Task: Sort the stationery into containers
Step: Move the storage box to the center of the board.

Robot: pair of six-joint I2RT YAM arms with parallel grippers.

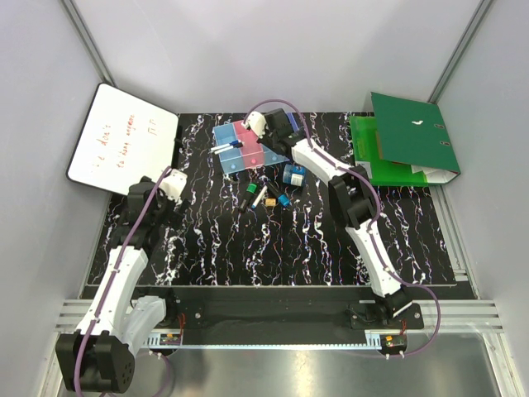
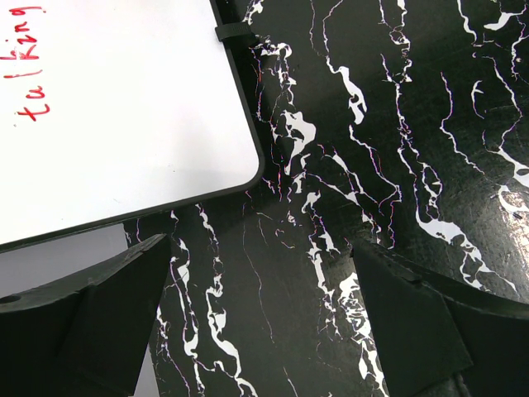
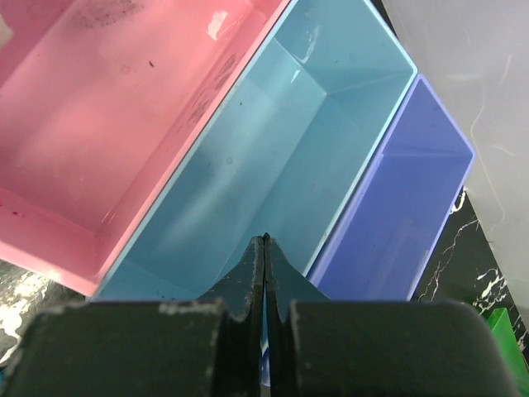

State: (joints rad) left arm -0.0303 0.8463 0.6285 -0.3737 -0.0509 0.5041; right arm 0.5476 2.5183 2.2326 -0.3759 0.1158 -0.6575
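**Right pincer shut above the blue bin**

The right pincer [image 3: 265, 248] is seen with its fingers pressed together, nothing between them. It is poised over the blue bin [image 3: 281, 141], between the pink bin [image 3: 124, 107] and the purple bin [image 3: 405, 207]. The left pincer [image 2: 260, 248] is held wide apart and empty beside the whiteboard [image 2: 124, 107]. The roll [image 1: 293, 174] and markers [image 1: 250, 194] lie on the worktop [image 1: 248, 248] just beside the bins. A straight lift clear of the thin walls is advised before the fingers are parted over a marker. Bare worktop lies open toward the near edge.
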